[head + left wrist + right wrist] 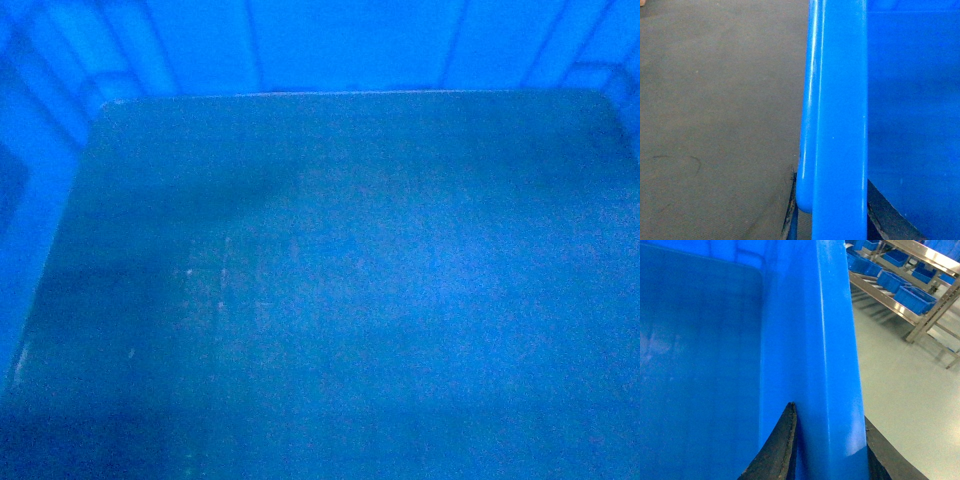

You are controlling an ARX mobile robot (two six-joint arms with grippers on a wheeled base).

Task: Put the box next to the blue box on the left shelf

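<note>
Filling the head view almost edge to edge, the box (330, 290) shows its open interior: a dull blue floor with a faint grid texture and a rounded far-left corner, bounded by brighter ribbed walls along the far side and at both flanks. Nothing beneath or around the box can be made out from this view, so what carries it cannot be determined there. In the left wrist view, the thick rim of the box runs vertically through the frame, with the left gripper (832, 215) astride it at the bottom edge; one dark finger (790, 210) lies against the outer face of the rim and the other against the inner wall, so the jaws are closed onto the rim. Grey, finely textured flooring (715, 115) lies beyond the rim on the outer side. In the right wrist view, the right gripper (827, 450) clamps the opposite rim in the same manner, with a dark worn finger (782, 445) on the inner wall and its partner on the outer face. Beyond that rim, pale grey floor is visible, and near the upper right corner of the frame stands a metal-railed rack (920, 315), well apart from the box, carrying several smaller blue bins (912, 297) on its sloped levels.
</note>
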